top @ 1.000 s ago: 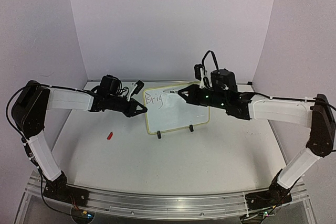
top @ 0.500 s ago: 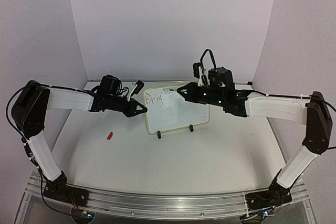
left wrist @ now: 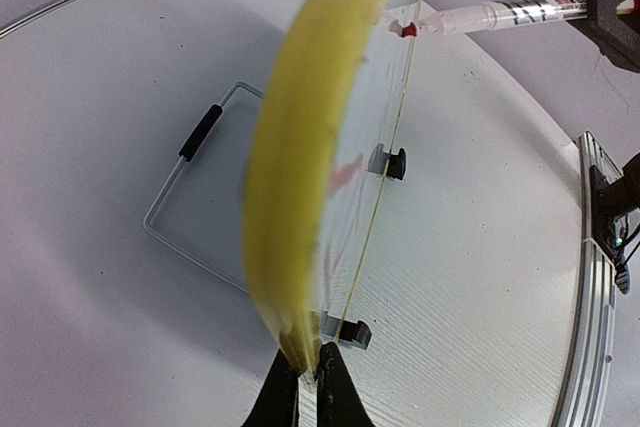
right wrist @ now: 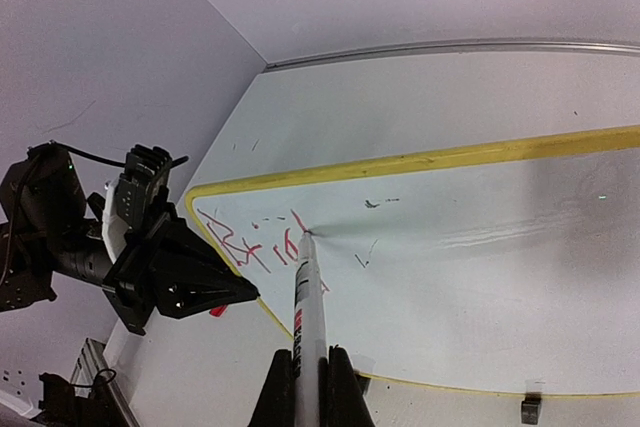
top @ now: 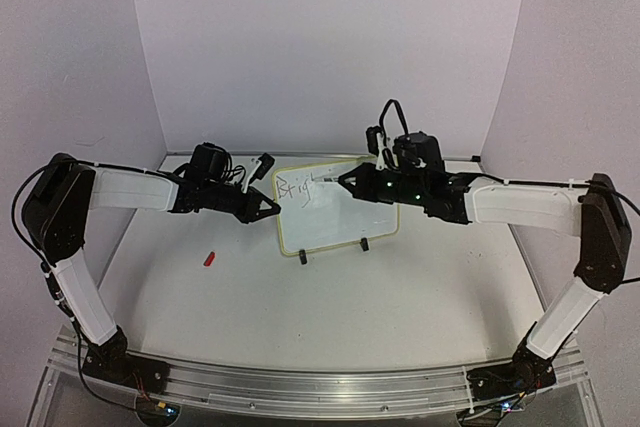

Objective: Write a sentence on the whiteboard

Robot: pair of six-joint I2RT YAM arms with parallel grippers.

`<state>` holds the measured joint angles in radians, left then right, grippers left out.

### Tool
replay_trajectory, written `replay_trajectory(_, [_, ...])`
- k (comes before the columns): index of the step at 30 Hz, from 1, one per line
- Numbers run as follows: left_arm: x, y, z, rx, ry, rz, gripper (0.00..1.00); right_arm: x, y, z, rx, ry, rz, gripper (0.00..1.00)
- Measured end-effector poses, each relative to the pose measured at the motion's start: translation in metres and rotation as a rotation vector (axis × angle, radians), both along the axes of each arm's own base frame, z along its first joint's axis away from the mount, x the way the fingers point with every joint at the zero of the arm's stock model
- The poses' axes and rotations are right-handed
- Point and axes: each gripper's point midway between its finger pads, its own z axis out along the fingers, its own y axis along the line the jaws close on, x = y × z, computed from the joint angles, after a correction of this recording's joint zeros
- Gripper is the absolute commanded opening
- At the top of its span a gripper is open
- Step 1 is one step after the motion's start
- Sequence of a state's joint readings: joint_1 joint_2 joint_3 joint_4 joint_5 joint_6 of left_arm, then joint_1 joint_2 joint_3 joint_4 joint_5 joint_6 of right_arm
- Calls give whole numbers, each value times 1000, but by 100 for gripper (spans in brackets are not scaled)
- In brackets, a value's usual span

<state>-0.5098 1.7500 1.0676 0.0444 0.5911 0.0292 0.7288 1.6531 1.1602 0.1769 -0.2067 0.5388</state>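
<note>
- whiteboard point(top: 335, 219) check-in, starting at the pen end: the right gripper point(right wrist: 310, 355) is clamped tight on a marker point(right wrist: 309, 297), fingers squeezed narrow round the barrel
- marker tip is touching the board face, right at the end of the scrawl
- the sentence point(right wrist: 248, 240) reads roughly "Brig", up in the board's top left corner; it looks reddish from the right wrist and darker from above
- there are a couple of faint stray ticks just right of the tip too
- left gripper point(left wrist: 303, 367) is pinched closed on the board's left edge, right on the pale yellow rim
- the board stands tilted back on its wire stand point(left wrist: 190, 209), two black clip feet point(top: 303, 257) along the bottom edge
- it sits toward the back middle of the table point(top: 300, 317), between the two arms
- there's a small red thing point(top: 209, 258) lying on the table off to the left, well apart from the board; can't tell what it is
</note>
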Motion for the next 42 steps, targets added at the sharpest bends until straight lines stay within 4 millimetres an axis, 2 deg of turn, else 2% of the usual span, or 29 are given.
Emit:
replay_trajectory(15, [0, 0, 0, 0, 0, 0, 0, -6, 2, -22, -23, 60, 24, 0])
replay_trajectory(42, [0, 0, 0, 0, 0, 0, 0, -2, -2, -15, -19, 37, -3, 0])
